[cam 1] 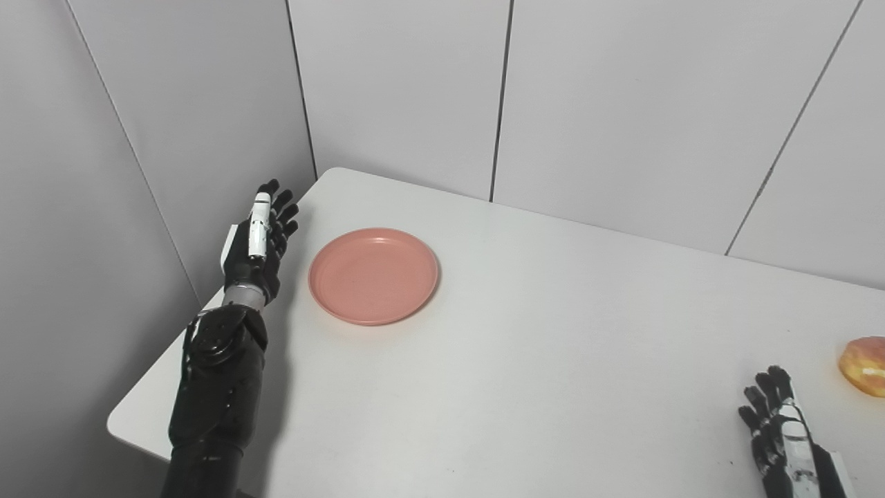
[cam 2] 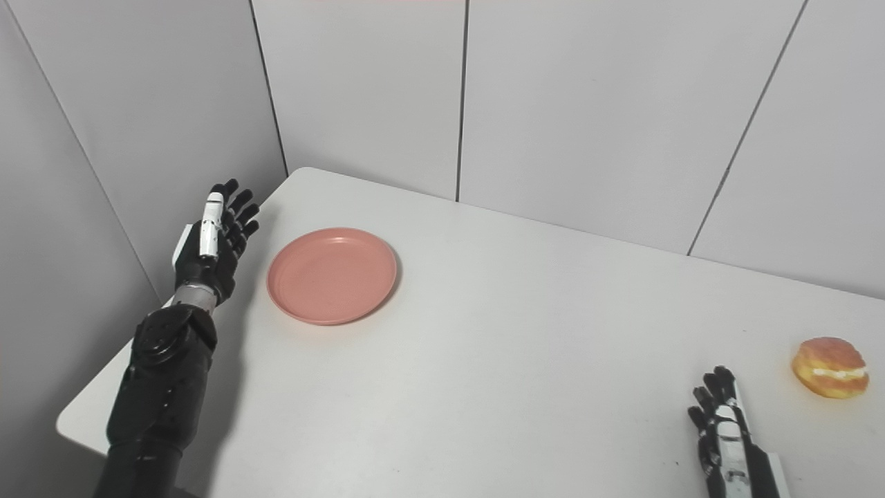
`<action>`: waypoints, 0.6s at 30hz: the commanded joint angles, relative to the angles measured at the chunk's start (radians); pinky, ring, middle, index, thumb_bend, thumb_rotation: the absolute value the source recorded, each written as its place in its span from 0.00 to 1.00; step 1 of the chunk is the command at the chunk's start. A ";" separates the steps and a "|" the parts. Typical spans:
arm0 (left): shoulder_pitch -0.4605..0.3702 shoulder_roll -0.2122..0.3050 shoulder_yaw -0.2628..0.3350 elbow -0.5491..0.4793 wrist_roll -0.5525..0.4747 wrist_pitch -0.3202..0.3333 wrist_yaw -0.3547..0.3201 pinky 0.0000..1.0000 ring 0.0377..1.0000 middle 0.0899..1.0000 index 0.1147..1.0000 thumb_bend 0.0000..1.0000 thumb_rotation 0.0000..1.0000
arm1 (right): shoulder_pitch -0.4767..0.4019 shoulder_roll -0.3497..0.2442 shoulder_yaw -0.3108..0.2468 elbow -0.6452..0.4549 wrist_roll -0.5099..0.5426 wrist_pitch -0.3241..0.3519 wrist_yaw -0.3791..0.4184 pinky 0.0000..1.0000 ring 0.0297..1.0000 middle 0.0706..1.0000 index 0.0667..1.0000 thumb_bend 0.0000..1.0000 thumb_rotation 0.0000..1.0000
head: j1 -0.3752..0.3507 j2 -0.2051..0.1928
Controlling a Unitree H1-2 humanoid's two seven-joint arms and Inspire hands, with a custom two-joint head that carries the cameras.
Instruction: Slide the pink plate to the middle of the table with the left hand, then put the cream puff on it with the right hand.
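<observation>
1. My right eye is showing the whole cream puff [cam 2: 830, 367] near the table's right edge; my left eye is cutting it off at the frame.
2. I am holding my left hand [cam 1: 259, 238] raised, fingers spread and empty, just beside the pink plate [cam 1: 373, 275] at the table's far left, seemingly not touching it.
3. My right hand [cam 2: 726, 436] is hovering low, fingers extended, holding nothing, near the puff.
4. The smooth white table [cam 2: 525, 332] is sitting among plain grey wall panels [cam 2: 588, 104].

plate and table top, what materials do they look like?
Plate: likely matte plastic or melamine; uniform pink, soft sheen, thin moulded rim. Table: smooth white laminate or coated board, by its look; flat, faint diffuse reflections, rounded corner. Neither can be confirmed from the look alone.
</observation>
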 commanded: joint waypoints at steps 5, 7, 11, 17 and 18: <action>-0.035 0.034 0.012 0.052 -0.033 -0.048 -0.017 0.97 0.96 0.93 0.92 0.35 1.00 | 0.043 0.003 0.009 0.012 0.001 0.048 0.005 1.00 1.00 1.00 1.00 0.07 1.00 | -0.004 0.005; -0.039 0.034 0.014 0.074 -0.043 -0.058 -0.021 0.98 0.96 0.93 0.92 0.35 1.00 | 0.044 0.005 0.010 0.005 0.002 0.057 0.003 1.00 1.00 1.00 1.00 0.08 1.00 | -0.005 0.006; -0.046 0.037 0.010 0.119 -0.052 -0.081 -0.036 1.00 0.97 0.95 0.93 0.35 1.00 | 0.044 0.004 0.011 0.005 -0.001 0.057 0.002 1.00 1.00 1.00 1.00 0.08 1.00 | -0.006 0.007; -0.051 0.038 -0.012 0.192 -0.052 -0.124 -0.071 0.99 0.96 0.96 0.93 0.33 1.00 | 0.044 0.003 0.010 0.006 0.003 0.055 0.006 1.00 1.00 1.00 1.00 0.08 1.00 | -0.008 0.007; -0.050 0.036 -0.017 0.204 -0.050 -0.132 -0.076 0.99 0.96 0.96 0.94 0.34 1.00 | 0.043 0.000 0.011 0.010 0.002 0.049 0.010 1.00 1.00 1.00 1.00 0.07 1.00 | -0.008 0.007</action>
